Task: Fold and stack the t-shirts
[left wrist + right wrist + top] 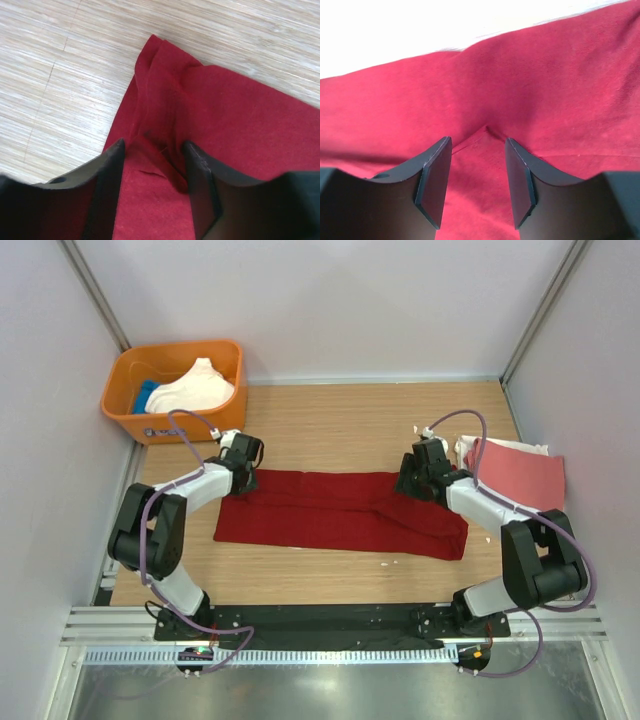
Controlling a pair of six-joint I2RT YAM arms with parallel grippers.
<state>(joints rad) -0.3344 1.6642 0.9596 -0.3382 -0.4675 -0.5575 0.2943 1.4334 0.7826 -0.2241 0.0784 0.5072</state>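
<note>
The dark red t-shirt (340,512) lies flat on the wooden table as a long folded band. My left gripper (243,480) is down on its far left corner. In the left wrist view its jaws stand apart (152,160) with a rumpled fold of red cloth (210,110) between them. My right gripper (408,483) is down on the far part, inward of the right end. In the right wrist view its jaws are also apart (477,155), with a small peak of the red cloth (485,100) between the fingertips. A folded salmon-pink t-shirt (520,476) lies at the right.
An orange plastic tub (125,375) stands at the back left, holding a white or cream shirt (200,388) and a blue one (147,395). A white cloth edge (466,448) shows under the salmon-pink shirt. Frame posts and walls enclose the table.
</note>
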